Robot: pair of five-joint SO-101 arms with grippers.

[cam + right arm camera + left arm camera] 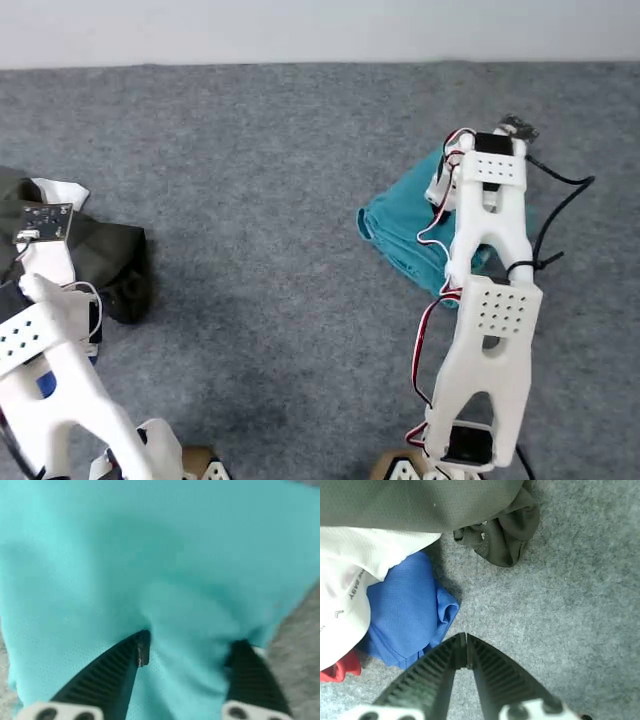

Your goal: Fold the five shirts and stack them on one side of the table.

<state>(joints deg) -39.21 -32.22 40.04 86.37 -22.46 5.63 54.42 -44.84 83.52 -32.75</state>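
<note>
Straddling the teal shirt [395, 232] right of centre, the right gripper [191, 650] gapes wide; the left gripper [466, 652], closed and empty, hangs by the blue shirt [410, 615]

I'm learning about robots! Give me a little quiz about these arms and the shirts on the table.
1. True or false: the left gripper is shut with nothing in it.
2. What colour is the lone shirt beneath the right gripper? A red, B teal, C white.
3. Fill in, from the left wrist view: between the blue shirt and the dark olive shirt lies a ___ shirt.

Key: 1 true. 2 B. 3 white, the white shirt.
</note>
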